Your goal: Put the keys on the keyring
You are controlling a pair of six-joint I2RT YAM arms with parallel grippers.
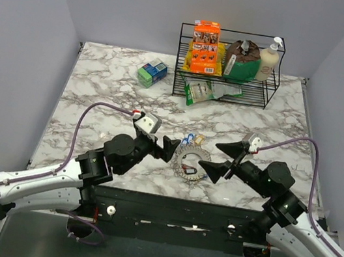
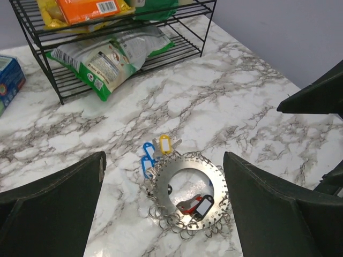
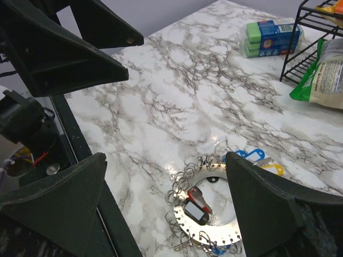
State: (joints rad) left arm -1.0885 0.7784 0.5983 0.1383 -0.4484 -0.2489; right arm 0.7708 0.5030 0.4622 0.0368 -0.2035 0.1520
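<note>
The keyring [image 1: 191,161] is a flat silver disc with a wide hole and many small split rings along its rim, lying on the marble table between the two grippers. A red key and a black-tagged key [image 2: 198,206] lie across its near side, and blue and yellow tagged keys [image 2: 155,152] rest at its far edge. My left gripper [image 1: 172,149] is open just left of it, with the keyring [image 2: 163,187] low beyond the fingertips. My right gripper [image 1: 210,156] is open just right of it. In the right wrist view the keyring [image 3: 209,232] and the red and black keys [image 3: 195,210] lie below the open jaws.
A black wire rack [image 1: 228,69] at the back holds snack bags, an orange box and a soap bottle. A green snack bag [image 2: 102,61] spills from its lower shelf. A green-blue box [image 1: 151,72] sits to its left. The table's front edge runs close behind both grippers.
</note>
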